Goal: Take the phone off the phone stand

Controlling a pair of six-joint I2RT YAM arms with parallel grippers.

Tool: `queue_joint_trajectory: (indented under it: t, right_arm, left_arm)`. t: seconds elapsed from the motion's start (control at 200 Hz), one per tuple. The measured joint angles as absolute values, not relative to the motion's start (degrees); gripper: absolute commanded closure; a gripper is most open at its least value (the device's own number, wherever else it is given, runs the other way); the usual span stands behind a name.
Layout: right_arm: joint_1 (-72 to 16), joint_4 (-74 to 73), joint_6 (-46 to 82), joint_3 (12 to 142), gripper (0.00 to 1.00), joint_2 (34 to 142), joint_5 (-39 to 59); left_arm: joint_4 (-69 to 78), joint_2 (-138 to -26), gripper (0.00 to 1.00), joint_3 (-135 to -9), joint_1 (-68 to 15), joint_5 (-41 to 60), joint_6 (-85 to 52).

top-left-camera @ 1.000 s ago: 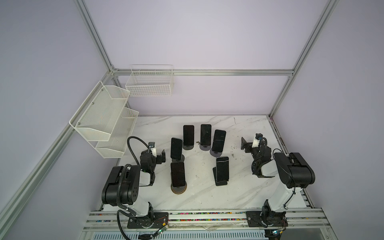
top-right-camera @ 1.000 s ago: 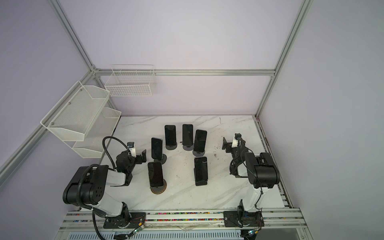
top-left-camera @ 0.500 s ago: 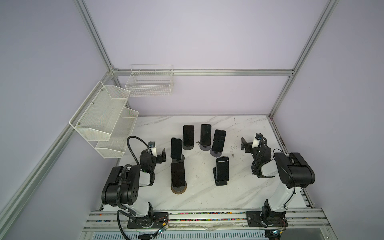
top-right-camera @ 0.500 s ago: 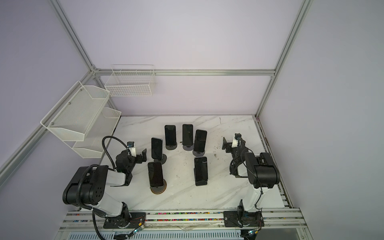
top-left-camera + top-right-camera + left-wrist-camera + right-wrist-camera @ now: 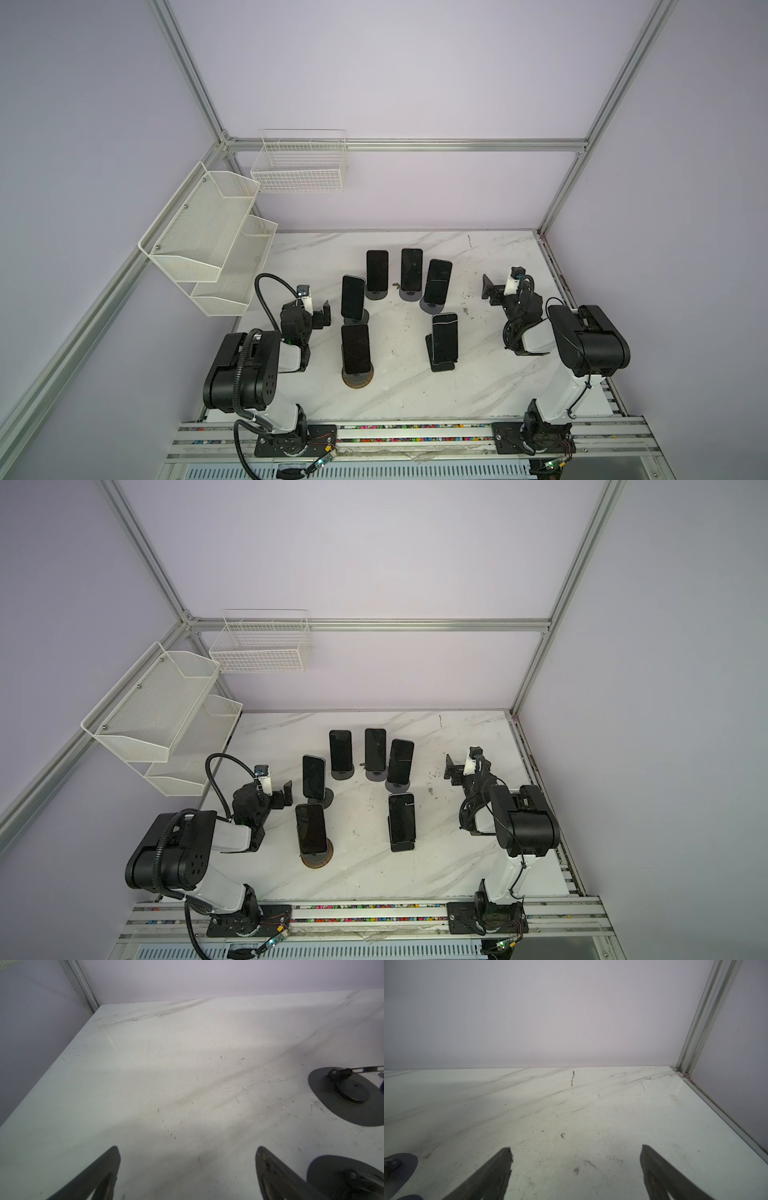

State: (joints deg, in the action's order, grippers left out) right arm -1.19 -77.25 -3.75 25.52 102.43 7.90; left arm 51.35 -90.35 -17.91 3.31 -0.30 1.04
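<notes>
left end effector (image 5: 188, 1150): open, empty
right end effector (image 5: 576, 1148): open, empty
advice: phone (image 5: 353, 296) to be pinched by edges, lifted off stand (image 5: 362, 319)

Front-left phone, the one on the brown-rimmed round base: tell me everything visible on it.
The phone is a dark glossy slab with rounded corners, screen blank. It stands in portrait, leaning back on a stand whose round base shows a brownish rim. Of the six phones it is nearest the table's front edge, just in front of another phone. Only its stand touches it; the open left gripper is off to its left, apart.
</notes>
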Motion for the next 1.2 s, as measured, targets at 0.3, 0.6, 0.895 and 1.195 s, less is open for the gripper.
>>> queue_joint_trajectory:
  t: [0.3,0.6,0.895,1.195]
  right_arm:
    - [-1.19,-69.25,-3.97,25.56,0.03,93.25,9.93]
    - [-1.32,-39.22,10.63,46.02,0.03,77.32,4.23]
    - [-0.86,-8.71,30.26,63.22,0.03,85.43,-1.37]
    - [-11.03,8.95,30.68,67.02,0.03,84.77,-8.51]
  left_arm:
    - [51.35,-90.35,0.00,-17.91,3.31,-0.32,1.04]
    - [51.33,-90.35,0.00,-17.91,3.31,-0.32,1.04]
    - [51.35,-90.35,0.00,-17.91,3.31,-0.32,1.04]
    - [51.35,-90.35,0.01,-17.91,3.31,-0.34,1.04]
